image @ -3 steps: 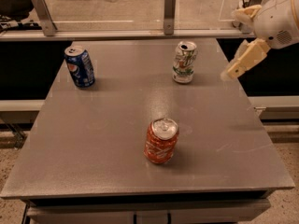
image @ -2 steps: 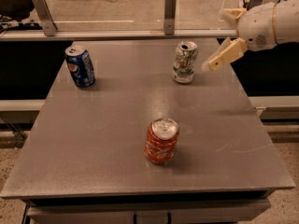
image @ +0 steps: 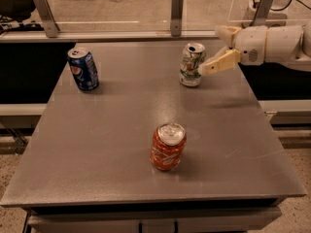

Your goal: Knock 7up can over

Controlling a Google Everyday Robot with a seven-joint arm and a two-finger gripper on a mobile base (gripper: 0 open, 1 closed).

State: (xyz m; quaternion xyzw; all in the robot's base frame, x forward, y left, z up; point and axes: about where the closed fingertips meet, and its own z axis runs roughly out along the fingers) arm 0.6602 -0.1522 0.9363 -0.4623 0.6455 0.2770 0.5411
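Fingers [image: 221, 62] spread apart and holding nothing, the gripper [image: 210, 51] hangs at the right of the grey table [image: 121, 130]. Its lower fingertip is touching, or all but touching, the side of the 7up can [image: 191, 66]. I'd worry that a low, soft shove might slide the can leftward across the table rather than tip it. The can stands upright at back right, dented and white-silver with green markings.
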